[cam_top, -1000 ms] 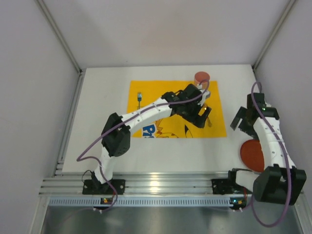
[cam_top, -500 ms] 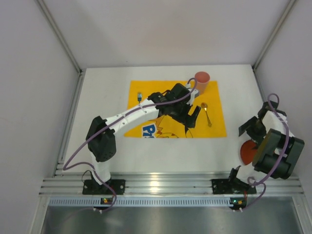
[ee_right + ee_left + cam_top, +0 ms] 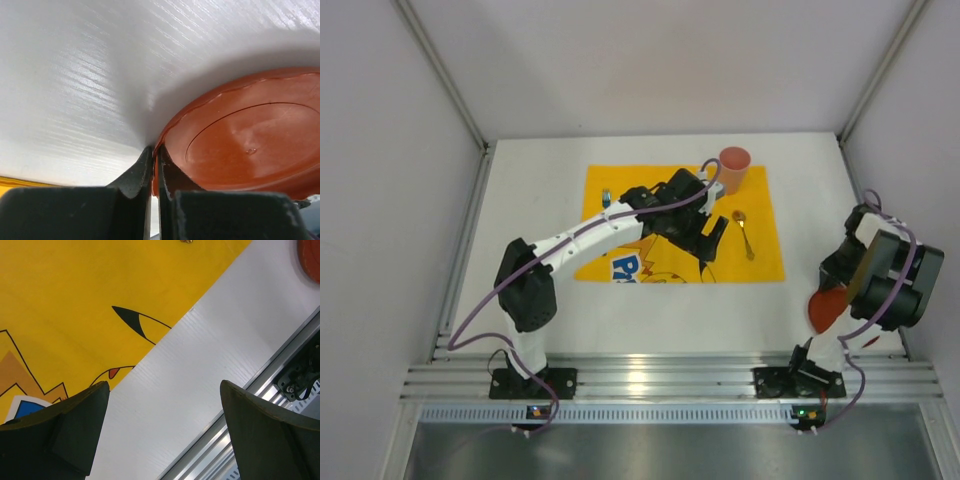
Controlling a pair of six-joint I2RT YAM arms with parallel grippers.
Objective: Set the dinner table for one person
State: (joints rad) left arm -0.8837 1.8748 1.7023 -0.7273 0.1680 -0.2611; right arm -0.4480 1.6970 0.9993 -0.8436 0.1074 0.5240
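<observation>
Right gripper [image 3: 152, 156] — fingers pressed almost together, pinching the rim of the orange-red plate [image 3: 240, 145]. The plate body runs away from the fingertips and off to their right, over the bare white dinner table [image 3: 520, 260]. A shadow under the pinched rim suggests that edge is tipped up; I cannot tell whether the whole plate is off the surface.

Left gripper [image 3: 164, 386] — jaws spread wide, nothing between them. Beneath it lies the border where the yellow cartoon mat [image 3: 620, 205] meets the white tabletop.

Progress, as judged: roughly midway.
- Orange cup [image 3: 734, 166] stands on the mat, just beyond the left gripper.
- Spoon [image 3: 743, 232] lies on the mat, just beside the left gripper on the side toward the right arm.
- A small blue-tipped utensil [image 3: 606, 197] lies on the mat well apart, on the far side of the left forearm; type unclear.
- Left to do: the plate is well apart from the mat and needs carrying over to its open centre.

Pose: the left arm reaches diagonally out over the mat, wrist tipped down. The right arm is folded tight near its own base, elbow high, wrist aimed down at the plate.
</observation>
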